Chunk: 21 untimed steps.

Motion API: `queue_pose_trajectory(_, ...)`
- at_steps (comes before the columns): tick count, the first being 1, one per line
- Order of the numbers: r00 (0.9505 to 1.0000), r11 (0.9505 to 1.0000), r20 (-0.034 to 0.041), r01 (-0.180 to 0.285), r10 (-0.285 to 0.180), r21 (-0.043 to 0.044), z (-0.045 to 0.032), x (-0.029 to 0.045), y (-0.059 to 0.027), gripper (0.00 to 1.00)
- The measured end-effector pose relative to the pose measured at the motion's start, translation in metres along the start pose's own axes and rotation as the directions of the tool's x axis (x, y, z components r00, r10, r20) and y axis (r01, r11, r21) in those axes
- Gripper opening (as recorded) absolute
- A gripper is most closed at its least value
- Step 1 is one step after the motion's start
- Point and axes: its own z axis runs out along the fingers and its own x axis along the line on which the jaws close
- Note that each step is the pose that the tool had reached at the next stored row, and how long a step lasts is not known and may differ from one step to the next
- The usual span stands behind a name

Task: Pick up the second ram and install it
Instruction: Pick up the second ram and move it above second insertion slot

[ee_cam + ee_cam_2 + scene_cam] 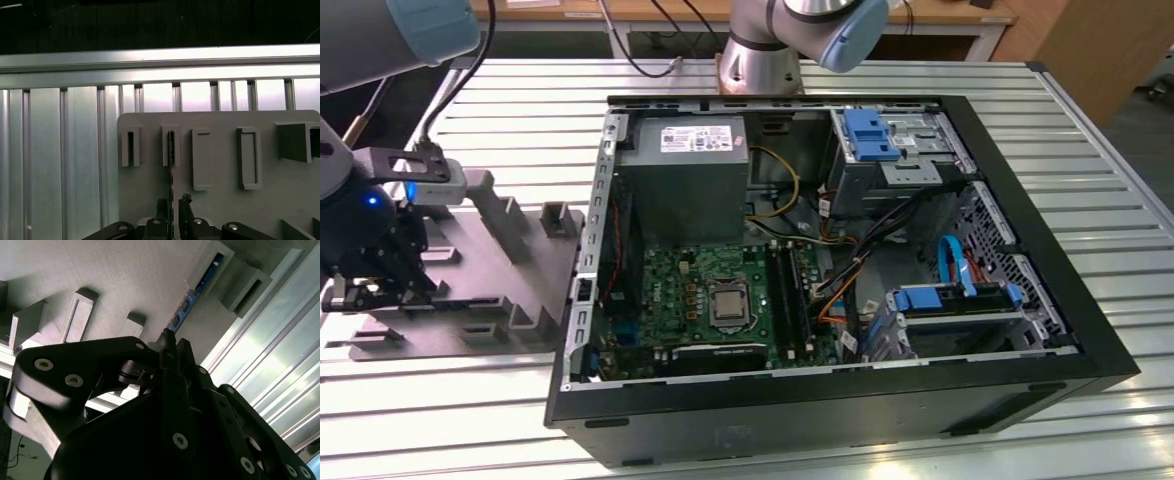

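"Hovering at the counter's point(1067, 110) edge on the exterior view's left, the tool point(367, 295) sits low over the grey slotted holder point(507, 250)," the first observer reports.

"And the second ram?"

"Standing on edge in one of the holder's narrow pockets. In the second wrist view the second ram point(192, 297) shows as a dark-blue strip running out of the pocket toward the tool point(175, 342). In the first wrist view it point(171, 150) is edge-on, in the second pocket in from the holder's point(220, 200) end beside the bare slats."

"State of the tool?"

"Apart. In the first wrist view the tool point(173, 202) straddles the strip, one tip on each side, a sliver of grey holder showing between strip and tip. Not clamped."

"The computer case?"

"The open computer case point(854, 400) lies on its side mid-counter, just beside the holder. Its green motherboard point(707, 290) faces up, well apart from the tool."
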Motion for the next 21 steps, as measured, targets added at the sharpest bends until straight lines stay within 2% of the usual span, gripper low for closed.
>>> queue_pose_trajectory(1,1.0,1.0,0.0,0.0,0.0,0.0,0.0,0.0,0.0,0.24)
queue_pose_trajectory(6,1.0,1.0,0.0001,0.002,-0.002,0.0012,0.0012,0.0,0.0008,0.24)
queue_pose_trajectory(12,0.9994,0.9994,-0.0007,0.035,-0.035,0.0069,0.0072,0.0001,0.0022,0.24)
queue_pose_trajectory(21,0.9988,0.9988,-0.0009,0.048,-0.048,0.0073,0.0111,0.0006,0.0076,0.24)
